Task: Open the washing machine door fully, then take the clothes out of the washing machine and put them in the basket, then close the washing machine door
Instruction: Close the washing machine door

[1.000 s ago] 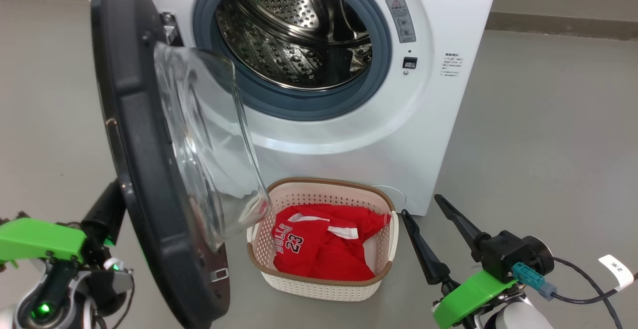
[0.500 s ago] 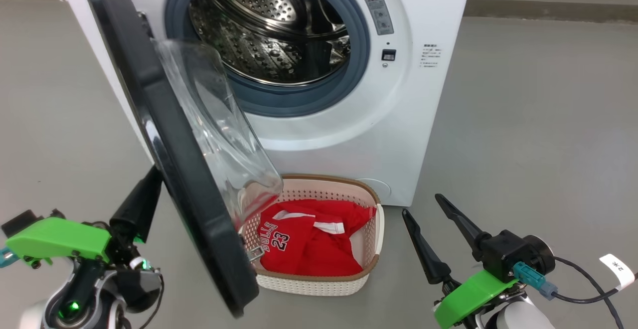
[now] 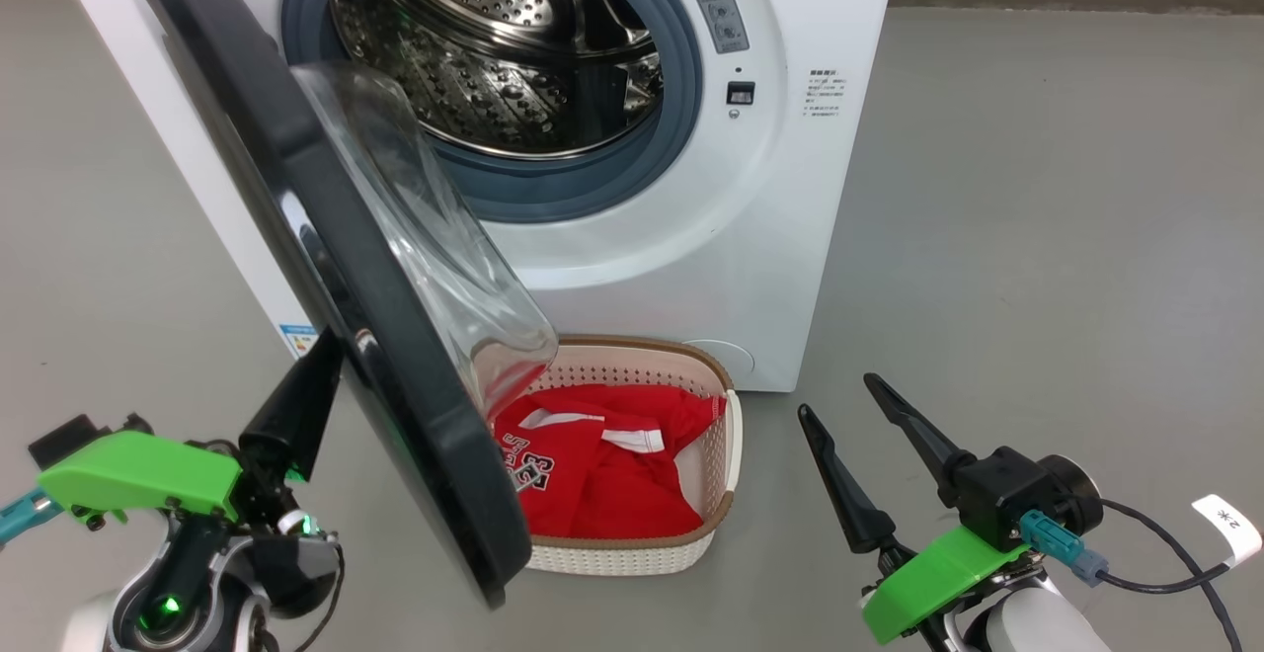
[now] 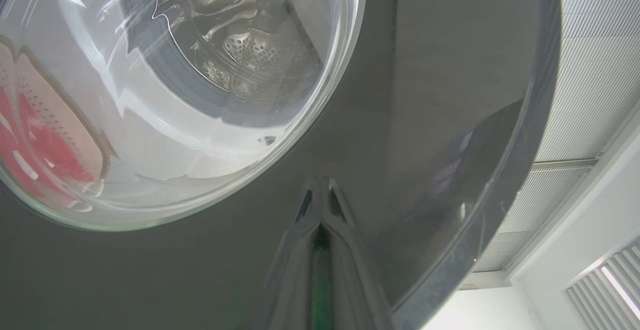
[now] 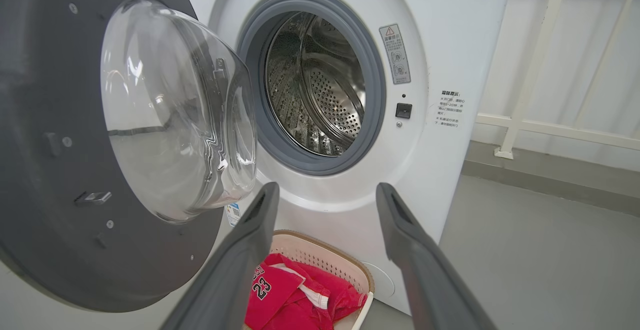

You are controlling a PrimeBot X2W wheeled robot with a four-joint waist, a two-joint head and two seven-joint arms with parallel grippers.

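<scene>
Step in hand, by the look of it: closing the door, the last of the task

Clothes (image 3: 592, 474) lie in the basket (image 3: 632, 348), on the floor just before the washer (image 3: 750, 237), below its opening. Drum (image 3: 494, 59) looks empty

Door (image 3: 326, 267) stands about half open, hinged at the left. Left gripper (image 3: 301, 400) has its fingers pressed together, holding nothing, tip against the door's glossy outer face near the rim. Right gripper (image 3: 837, 395) is spread wide, empty, low and well right of the basket

Next move probably calls for a steady push along the hinge arc until the latch catches; the tip may slide on the gloss. Glass bowl's clearance over the basket cannot be told
</scene>
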